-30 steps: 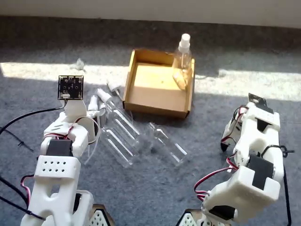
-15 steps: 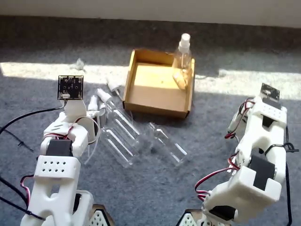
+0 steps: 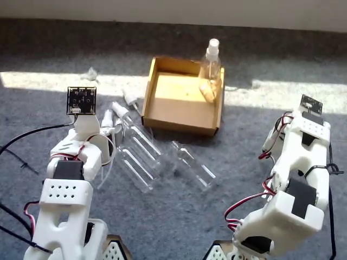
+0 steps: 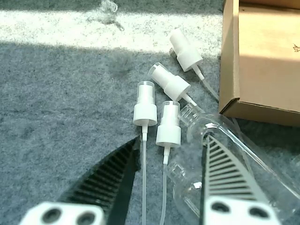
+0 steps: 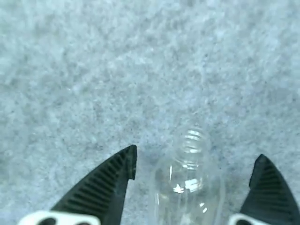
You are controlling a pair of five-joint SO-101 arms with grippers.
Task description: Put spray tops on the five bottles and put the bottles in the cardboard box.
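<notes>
Carpet, cardboard box unchanged; right arm has swung outward.

you're indoors in an ordinary room, more a home or office corner than a lab: a grey carpet-like covering spreads across the frame, a pale wall runs along the top edge, a band of sunlight crosses the upper part, and loose cables trail at the left.
</notes>
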